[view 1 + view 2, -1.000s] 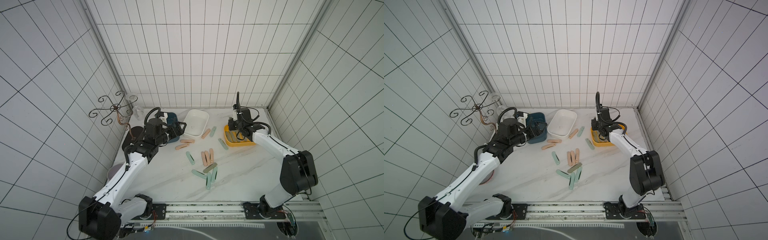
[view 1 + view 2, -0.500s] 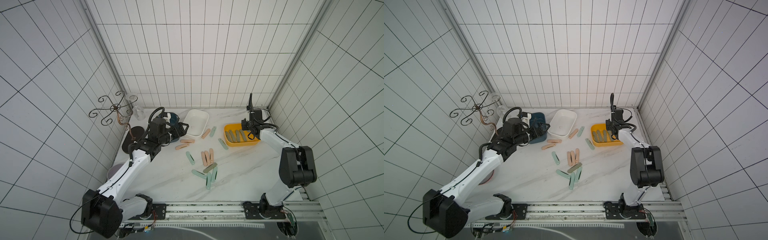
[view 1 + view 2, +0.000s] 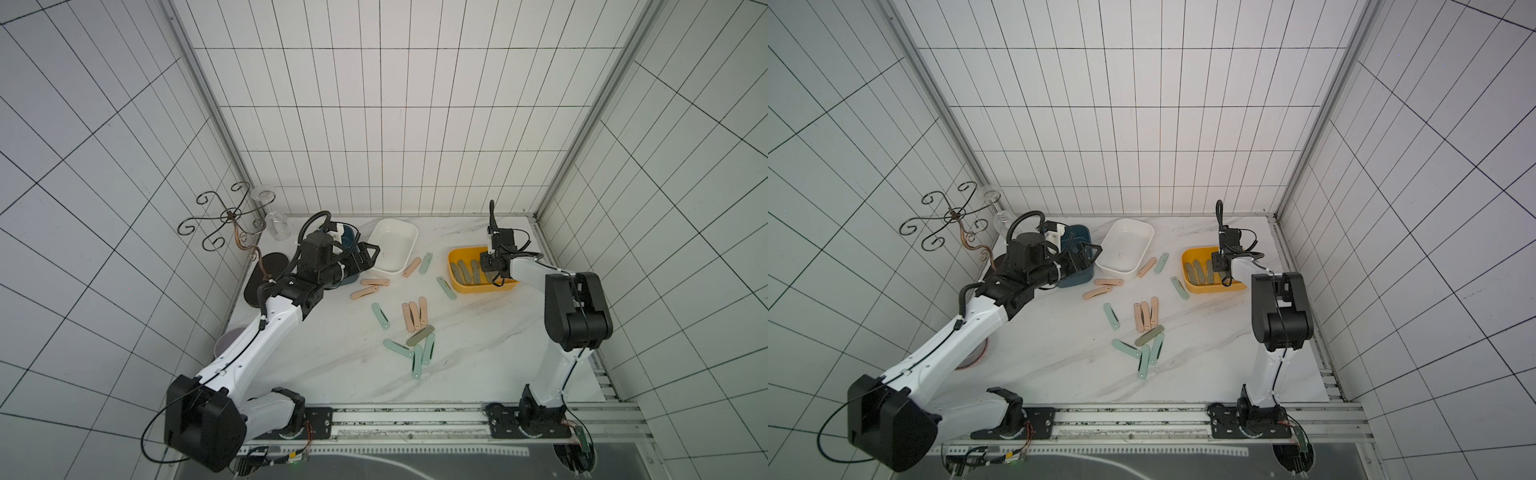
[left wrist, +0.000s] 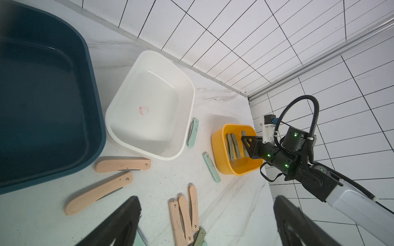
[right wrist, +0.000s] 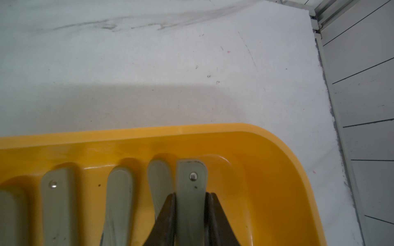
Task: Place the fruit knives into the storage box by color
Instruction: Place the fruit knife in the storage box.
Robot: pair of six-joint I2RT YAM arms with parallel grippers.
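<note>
Clock positions are read on the table (image 3: 324,365) as in a top view, with 12 o'clock at the far wall.

1. Near zone, about 5 o'clock of centre: a loose cluster of mint-green knives (image 3: 417,363). One olive-grey knife (image 3: 420,336) lies at its far end and appears to rest on a neighbour. Just beyond, three peach-pink knives (image 3: 415,316) lie side by side.
2. Middle zone: a peach-pink pair (image 3: 370,287) lies toward 11 o'clock. Single mint-green and peach-pink pieces are scattered toward the boxes.
3. Far zone: the blue box (image 3: 1077,237) is at 10 o'clock, the white box (image 3: 392,249) at 12 and the yellow box (image 3: 478,289) at 2. The white box is empty.
4. Left gripper (image 3: 365,258): jaws wide, nothing between them, hovering by the blue and white boxes.
5. Right gripper (image 5: 190,198): jaws narrow, closed on the long edges of the held knife (image 5: 191,176), which is olive-grey. It is inside the yellow box beside four of the same colour.

Step in hand: depositing the held knife. Whether it touches the box floor cannot be told.

Next move, as judged: open the jaws and lift straight clear. Then fetch the olive-grey knife at 5 o'clock, taking care not to drag its neighbour.
</note>
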